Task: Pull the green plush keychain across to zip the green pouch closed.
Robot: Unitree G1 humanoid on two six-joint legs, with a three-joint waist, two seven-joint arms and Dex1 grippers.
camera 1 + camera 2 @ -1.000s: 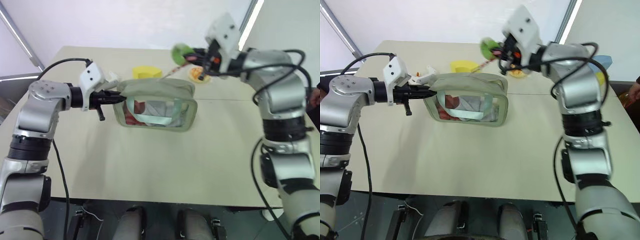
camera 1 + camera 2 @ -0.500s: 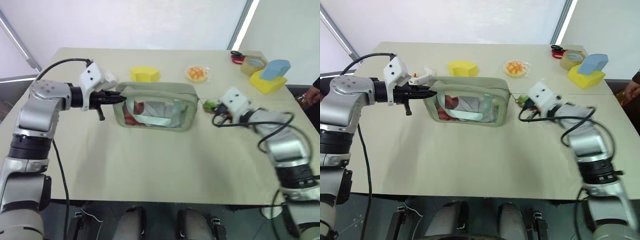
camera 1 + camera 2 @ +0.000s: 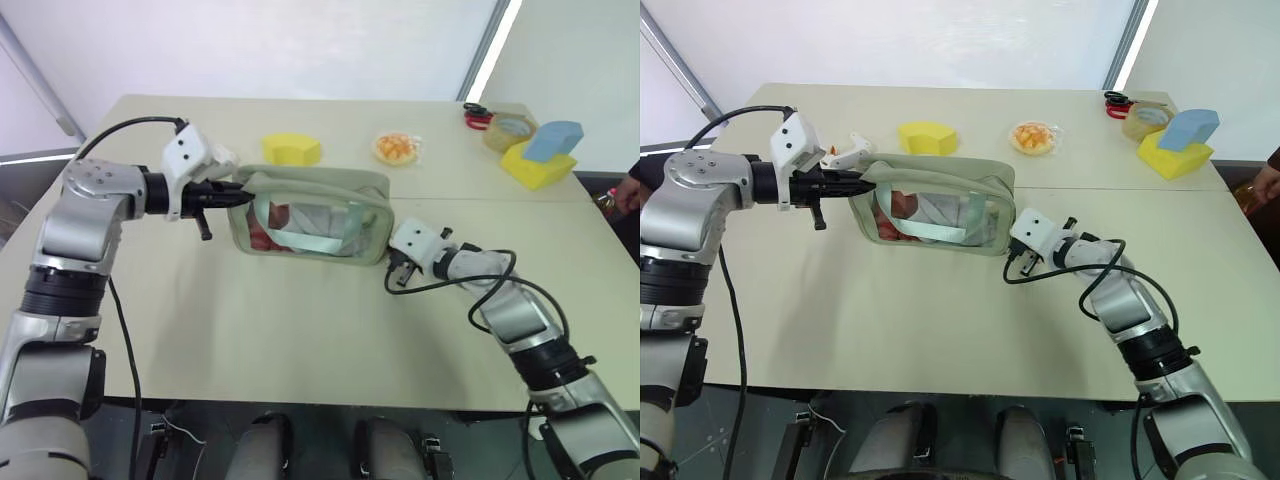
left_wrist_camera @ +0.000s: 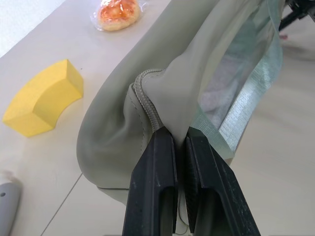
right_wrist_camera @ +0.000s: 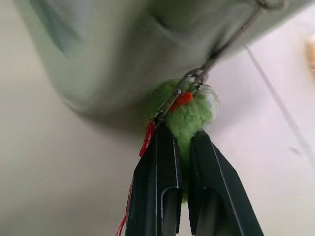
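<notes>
The green pouch [image 3: 315, 215] stands on the table with its clear window toward me, red and white contents showing behind a mint strap. My left gripper [image 3: 238, 197] is shut on the fabric at the pouch's left end, next to the zipper [image 4: 147, 101]. My right gripper [image 5: 181, 135] is low at the pouch's right end, near the table. Its fingers [image 5: 162, 162] are closed on the green plush keychain [image 5: 189, 113]. A metal ring and thin chain link the keychain to the pouch above it. From the head, the right gripper [image 3: 394, 272] lies just below the pouch's right corner.
Behind the pouch lie a yellow sponge [image 3: 291, 149] and an orange snack packet [image 3: 396, 148]. At the far right are a tape roll [image 3: 508, 129], red scissors [image 3: 475, 108] and yellow and blue foam blocks [image 3: 545, 150]. A person's hand [image 3: 630, 192] shows at the right edge.
My right arm has come down from high behind the pouch's right end to table level beside it, bringing the keychain. The left gripper has kept its hold and place.
</notes>
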